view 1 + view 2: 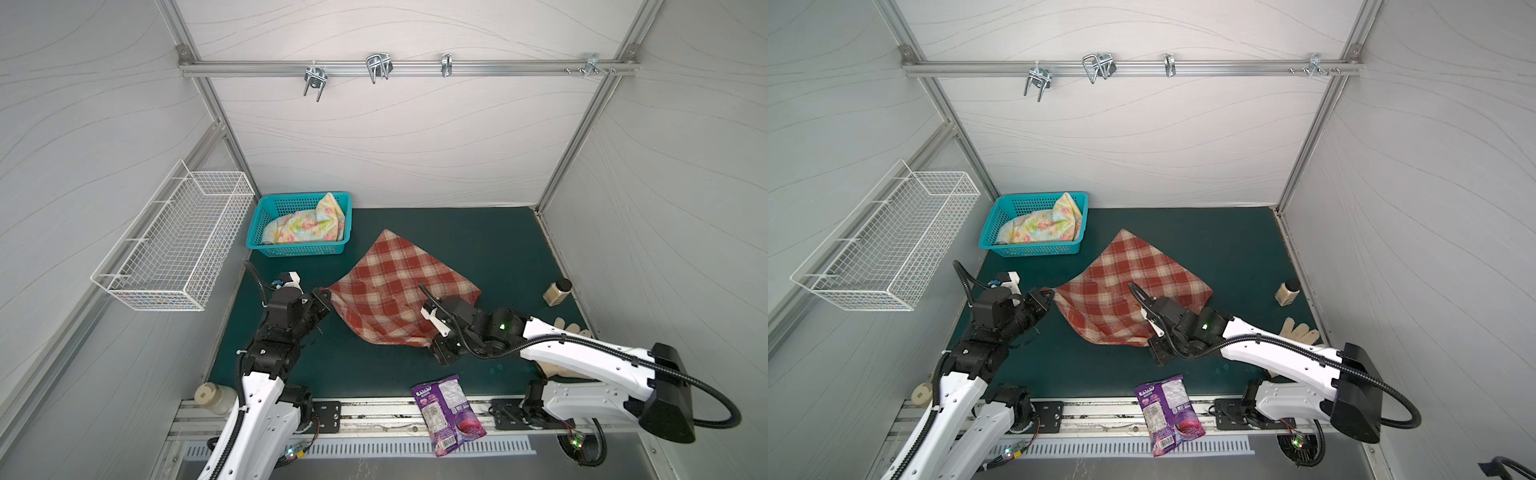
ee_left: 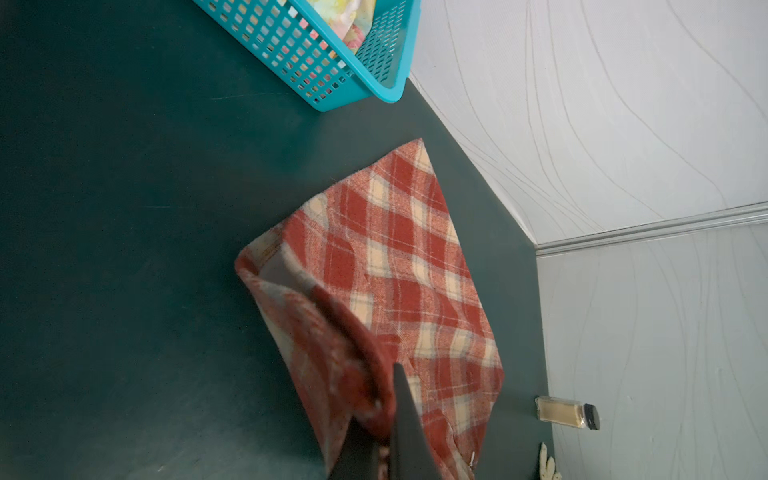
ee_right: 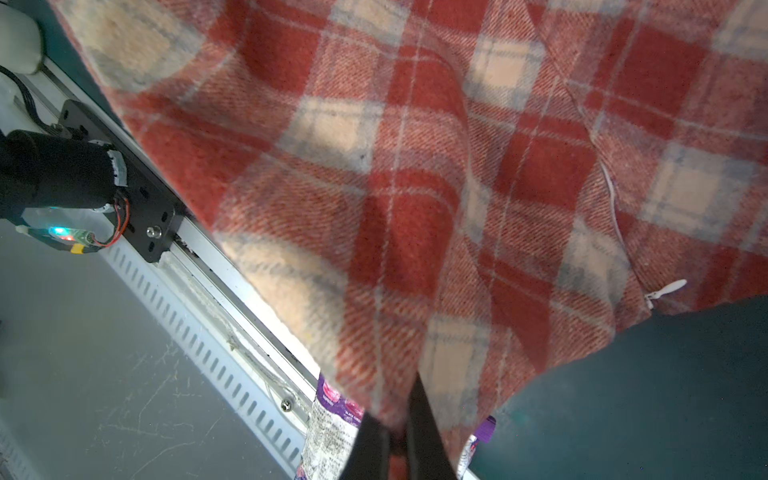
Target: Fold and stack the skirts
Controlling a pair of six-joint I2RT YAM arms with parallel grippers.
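**Plaid skirt pinched at two corners, flowered skirt in the basket**

In both top views, the rust-red and cream plaid skirt (image 1: 399, 291) of soft cloth is seen spread near the middle of the dark green mat (image 1: 478, 249), with its far corner lying on the mat. Its left corner is pinched by the left gripper (image 1: 326, 296), whose jaws are pressed together on the cloth. Its near corner is pinched in the same way by the right gripper (image 1: 432, 340). The pastel yellow-blue flowered skirt (image 1: 307, 226), printed with pink blooms, is found crumpled inside the teal plastic lattice basket (image 1: 291, 250) at the mat's far left corner, apart from the plaid skirt. A small glass jar with a black lid (image 1: 557, 292) is seen by the right wall. A cream knit glove (image 1: 571, 326) is partly hidden by the right arm. A purple snack pouch (image 1: 449, 411) lies across the mat's near edge.

In the left wrist view, a doubled edge of the plaid skirt (image 2: 407, 270) is shown clamped between the dark fingers of the left gripper (image 2: 386, 436). The rest of the cloth is stretched away over the mat. The basket (image 2: 316, 54), the jar (image 2: 567, 412) and part of the glove (image 2: 546, 467) are also visible.

In the right wrist view, the picture is largely filled by the plaid skirt (image 3: 415, 166), with a white zip pull (image 3: 665, 289) at its hem. The cloth is gathered to a point and nipped between the closed fingers of the right gripper (image 3: 399, 440), with the pouch (image 3: 332, 432) seen behind.
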